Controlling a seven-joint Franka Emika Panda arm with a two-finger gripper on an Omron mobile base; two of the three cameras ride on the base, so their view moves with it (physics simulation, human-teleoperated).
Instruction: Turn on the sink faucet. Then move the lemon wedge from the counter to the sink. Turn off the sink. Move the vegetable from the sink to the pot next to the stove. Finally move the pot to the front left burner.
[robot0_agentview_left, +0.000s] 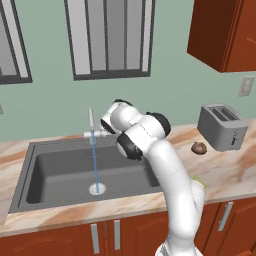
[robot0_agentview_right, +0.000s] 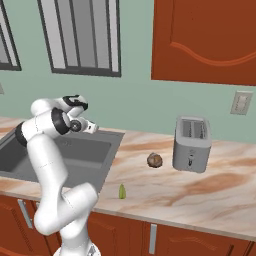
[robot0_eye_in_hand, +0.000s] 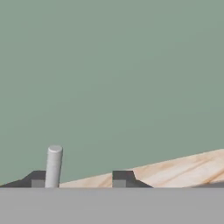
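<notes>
So the water's running: a thin blue stream drops from the sink faucet (robot0_agentview_left: 91, 126) straight onto the round drain of the sink (robot0_agentview_left: 50, 172). The gripper (robot0_eye_in_hand: 79, 177) sits right at the faucet's right-hand side, jaws partly apart with nothing in them; in the hand view a grey lever stub (robot0_eye_in_hand: 54, 166) stands just beside the left fingertip. The lemon wedge (robot0_agentview_right: 121, 191) lies on the counter (robot0_agentview_right: 200, 190), right of the sink near the front edge, with a brown lump (robot0_agentview_right: 155, 160) and toaster (robot0_agentview_right: 191, 144) farther back.

The white, dark-jointed arm (robot0_agentview_left: 172, 185) rises from its base, bends at the elbow and reaches forward; its two-finger gripper (robot0_eye_in_hand: 78, 178) is level, jaws partly apart, holding nothing.
</notes>
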